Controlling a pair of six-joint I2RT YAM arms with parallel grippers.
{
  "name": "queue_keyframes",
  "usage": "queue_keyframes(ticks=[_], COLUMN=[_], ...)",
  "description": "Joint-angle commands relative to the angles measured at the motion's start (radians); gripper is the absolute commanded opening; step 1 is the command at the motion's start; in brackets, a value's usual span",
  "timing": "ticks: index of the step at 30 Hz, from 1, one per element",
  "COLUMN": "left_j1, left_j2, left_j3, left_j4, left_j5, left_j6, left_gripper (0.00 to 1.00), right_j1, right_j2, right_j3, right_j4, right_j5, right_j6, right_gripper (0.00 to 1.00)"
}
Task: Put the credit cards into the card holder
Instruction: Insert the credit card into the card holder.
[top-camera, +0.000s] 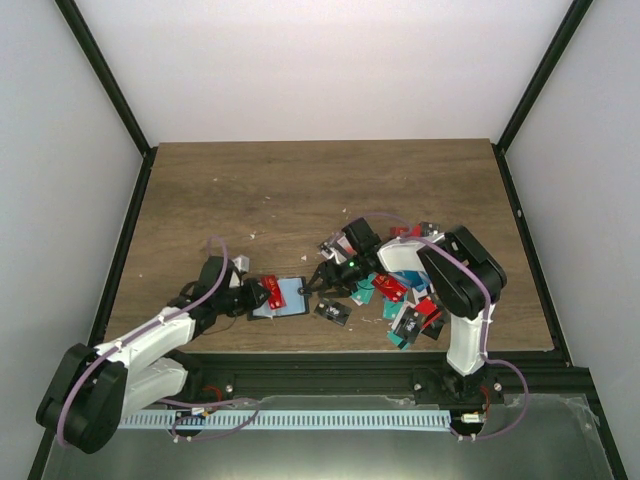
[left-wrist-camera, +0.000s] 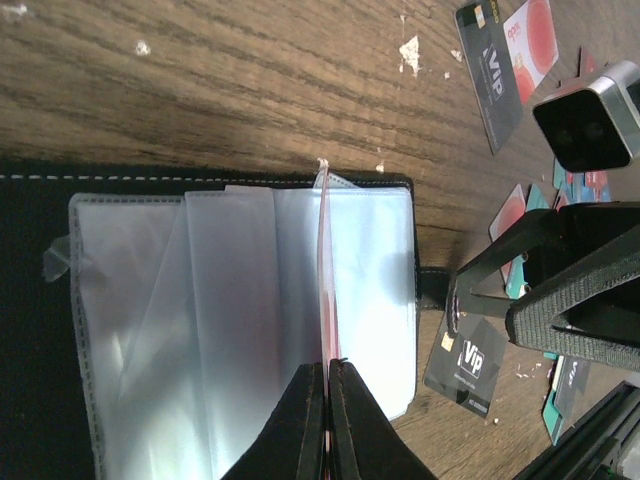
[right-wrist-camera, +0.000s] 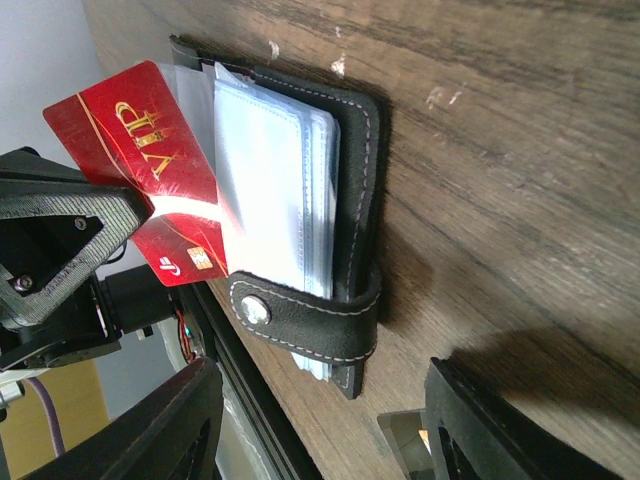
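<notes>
The card holder lies open on the table, its black cover down and its clear sleeves fanned up. My left gripper is shut on a red VIP credit card, held on edge with its lower end among the sleeves. In the top view that gripper sits at the holder's left side. My right gripper is open, just off the holder's right edge by the snap tab, holding nothing. In the left wrist view its fingers hover over a black VIP card.
A heap of loose credit cards, red, teal and black, lies under the right arm. One black card sits alone near the front edge. Another black card and a white one with a red circle lie farther back.
</notes>
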Motion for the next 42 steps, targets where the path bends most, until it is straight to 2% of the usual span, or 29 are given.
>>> queue_keyframes(ticks=[1,9,42], left_j1=[0.004,0.004,0.005], left_j2=[0.015,0.081,0.423], left_j3=[-0.019,-0.006,0.264], left_j4=[0.002,0.008,-0.191], left_j5=[0.012,0.049,0.2], left_j6=[-0.023,-0.049,0.21], left_gripper=[0.04,0.04,0.04], right_j1=[0.011,0.016,0.016], right_j2=[0.022,0.033,0.128], right_j3=[0.029,0.032,0.163], right_j4=[0.015,0.021,-0.056], right_j5=[-0.014,-0.021,-0.019], right_j6=[0.004,0.006,-0.062], right_gripper=[0.57,0.57,0.57])
